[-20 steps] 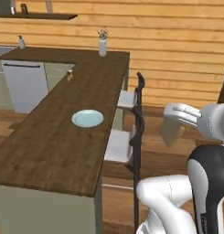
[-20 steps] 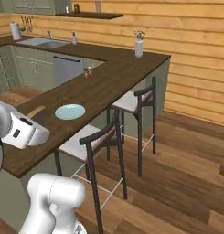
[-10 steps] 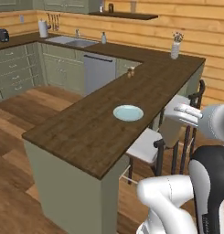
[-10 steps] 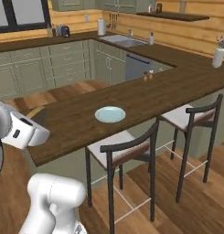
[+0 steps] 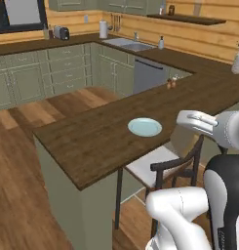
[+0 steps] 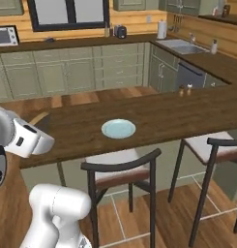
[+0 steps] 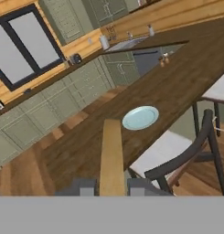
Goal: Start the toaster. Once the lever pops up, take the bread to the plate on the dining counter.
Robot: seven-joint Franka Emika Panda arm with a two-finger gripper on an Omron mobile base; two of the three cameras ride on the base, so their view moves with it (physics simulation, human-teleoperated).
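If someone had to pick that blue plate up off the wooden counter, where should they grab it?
By its rim. The plate lies flat and shallow on the dining counter, so pinch the raised edge nearest the stools, coming from above and slightly from that side.

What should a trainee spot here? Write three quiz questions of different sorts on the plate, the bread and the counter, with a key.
1. True or false: the plate on the dining counter already has the bread on it.
2. Multiple choice: what is between the tips of the claw? A) nothing B) the bread, seen edge-on C) the plate
3. Short answer: how many small shakers stand on the dining counter beyond the plate?

Key: 1. False, the plate is bare. 2. B. 3. Two.
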